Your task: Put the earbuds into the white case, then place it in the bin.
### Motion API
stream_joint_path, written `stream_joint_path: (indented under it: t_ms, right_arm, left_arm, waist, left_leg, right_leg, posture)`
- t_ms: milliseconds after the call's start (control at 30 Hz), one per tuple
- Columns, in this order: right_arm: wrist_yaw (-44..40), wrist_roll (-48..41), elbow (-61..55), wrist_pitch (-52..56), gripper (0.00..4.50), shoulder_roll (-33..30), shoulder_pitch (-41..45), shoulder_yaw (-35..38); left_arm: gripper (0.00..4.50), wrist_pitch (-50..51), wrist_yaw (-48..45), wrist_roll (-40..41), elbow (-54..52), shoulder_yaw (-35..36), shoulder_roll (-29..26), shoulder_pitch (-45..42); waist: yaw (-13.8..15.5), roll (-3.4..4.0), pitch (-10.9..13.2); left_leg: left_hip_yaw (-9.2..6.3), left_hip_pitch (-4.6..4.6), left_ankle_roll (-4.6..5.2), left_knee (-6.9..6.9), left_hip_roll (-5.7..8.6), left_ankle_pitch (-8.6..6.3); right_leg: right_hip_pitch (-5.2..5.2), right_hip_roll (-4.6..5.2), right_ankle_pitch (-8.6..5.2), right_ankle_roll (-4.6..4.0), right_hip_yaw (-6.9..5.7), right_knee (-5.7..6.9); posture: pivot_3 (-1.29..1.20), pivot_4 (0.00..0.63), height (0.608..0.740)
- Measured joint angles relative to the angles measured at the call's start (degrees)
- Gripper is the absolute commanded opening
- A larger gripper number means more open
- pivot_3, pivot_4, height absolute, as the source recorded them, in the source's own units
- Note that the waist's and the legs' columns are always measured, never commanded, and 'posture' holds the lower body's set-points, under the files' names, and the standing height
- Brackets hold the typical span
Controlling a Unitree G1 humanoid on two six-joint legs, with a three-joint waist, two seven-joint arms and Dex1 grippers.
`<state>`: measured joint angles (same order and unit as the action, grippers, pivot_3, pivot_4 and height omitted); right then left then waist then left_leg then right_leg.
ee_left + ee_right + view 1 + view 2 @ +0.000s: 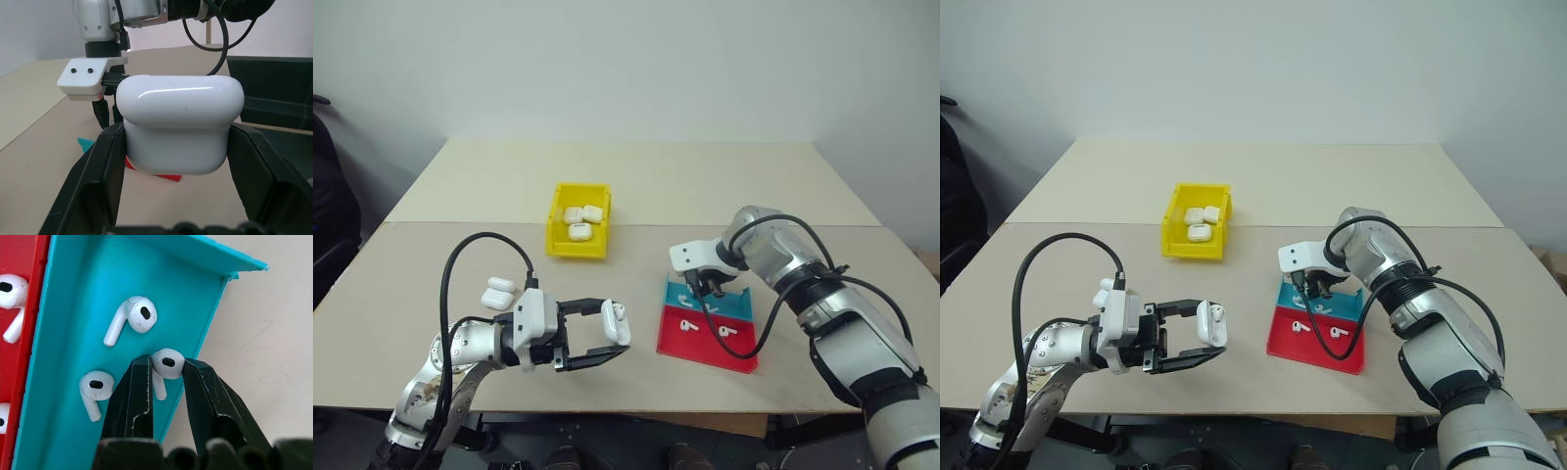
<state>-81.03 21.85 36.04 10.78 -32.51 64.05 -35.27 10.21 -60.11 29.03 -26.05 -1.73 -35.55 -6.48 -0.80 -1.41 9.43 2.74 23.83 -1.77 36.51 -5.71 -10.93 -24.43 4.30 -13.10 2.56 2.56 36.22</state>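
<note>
right gripper point(166, 369) fingers pinched on one earbud point(167, 363) at the blue tray point(73, 313) wall, bud head between the tips, stem hanging below. two more buds point(134, 317) lie just beside the fingers. left gripper point(597, 338) fingers clamped on the case point(178, 127), held above the desk point(636, 186), lid open with a bud inside. bin point(578, 220) well apart from both grippers. risk: grip is only on the rounded head, so the bud could squirt out on lift or catch the tray wall; a tilted case could spill its bud.

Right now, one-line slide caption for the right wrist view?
Right gripper pinches one earbud in the blue tray section, two more earbuds lying alongside.
</note>
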Motion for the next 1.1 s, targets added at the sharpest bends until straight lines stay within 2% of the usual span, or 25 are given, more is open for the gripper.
stream_joint_path:
  t_ms: [233, 400, 533, 733, 800, 933, 1000, 1100]
  right_arm:
    - [0.06, -0.48, -2.64, -0.03, 1.01, -1.58, -1.04, 1.44]
    - [-0.32, -3.15, -13.1, 6.16, 1.01, -6.66, -2.01, 8.3]
    - [-0.3, -9.21, -23.48, 15.29, 1.01, -9.71, -5.27, 16.81]
    - [3.39, -27.47, -43.01, 32.58, 1.01, -9.74, -10.6, 39.59]
    - [6.2, -35.6, -50.58, 37.79, 1.01, -7.13, -12.58, 48.71]
    - [11.9, -52.23, -60.68, 45.4, 1.01, -2.11, -15.34, 61.99]
    - [16.14, -61.89, -64.2, 48.81, 1.01, 1.44, -16.88, 67.09]
    - [22.18, -71.8, -67.53, 51.29, 1.01, 4.22, -19.97, 68.36]
  left_arm:
    - [2.78, 0.16, 0.06, 0.35, -0.01, 0.06, -0.01, -0.71]
    - [2.78, 1.64, 0.51, 2.41, -0.08, 0.43, 0.09, -3.24]
    - [2.78, 3.09, 0.57, 3.98, 0.06, 0.35, 0.98, -6.39]
    - [2.78, 8.54, 2.7, 9.0, 0.85, 0.1, 4.35, -16.32]
    - [2.78, 11.88, 4.25, 11.77, 0.63, 0.32, 4.56, -20.46]
    - [2.78, 14.89, 4.83, 14.04, 0.23, 0.36, 4.69, -24.41]
    - [2.78, 15.85, 4.65, 14.05, 0.57, 0.02, 4.86, -25.51]
    - [2.78, 16.2, 4.22, 13.84, 1.17, -1.1, 5.79, -26.7]
  waist:
    - [0.05, 0.0, 0.0]
    - [0.3, 0.0, 0.0]
    - [0.45, 0.0, 0.0]
    - [0.89, -0.01, 0.01]
    - [1.03, -0.01, 0.0]
    - [0.71, 0.0, 0.0]
    - [0.55, 0.0, 0.0]
    - [0.39, 0.0, 0.0]
  left_leg:
    - [0.0, 0.0, 0.0, 0.0, 0.0, 0.0]
    - [0.0, 0.01, 0.0, 0.01, 0.0, 0.0]
    - [-0.01, 0.01, 0.0, 0.02, 0.0, 0.0]
    - [-0.09, 0.0, 0.01, 0.1, 0.01, -0.01]
    - [-0.15, 0.0, 0.01, 0.1, 0.01, -0.01]
    - [-0.16, -0.1, 0.01, 0.1, 0.01, -0.01]
    - [-0.18, -0.11, 0.01, 0.11, 0.01, 0.0]
    - [-0.19, -0.12, 0.01, 0.18, 0.01, 0.0]
  right_leg:
    - [0.0, 0.0, 0.0, 0.0, 0.0, -0.01]
    - [0.03, 0.01, 0.0, 0.01, -0.01, -0.03]
    - [0.04, 0.01, 0.0, 0.01, -0.02, -0.02]
    - [0.13, 0.0, 0.01, 0.04, -0.05, -0.02]
    - [0.16, 0.0, 0.01, 0.04, -0.08, -0.03]
    - [0.25, -0.01, 0.01, 0.05, -0.06, 0.01]
    - [0.26, -0.03, 0.03, 0.03, -0.05, 0.05]
    - [0.28, -0.03, 0.04, 0.05, -0.05, 0.1]
  posture:
    - [0.0, 0.15, 0.74]
    - [0.0, 0.15, 0.74]
    - [0.0, 0.15, 0.74]
    - [0.0, 0.15, 0.74]
    - [0.0, 0.15, 0.74]
    - [0.0, 0.15, 0.74]
    - [0.0, 0.15, 0.74]
    - [0.0, 0.15, 0.74]
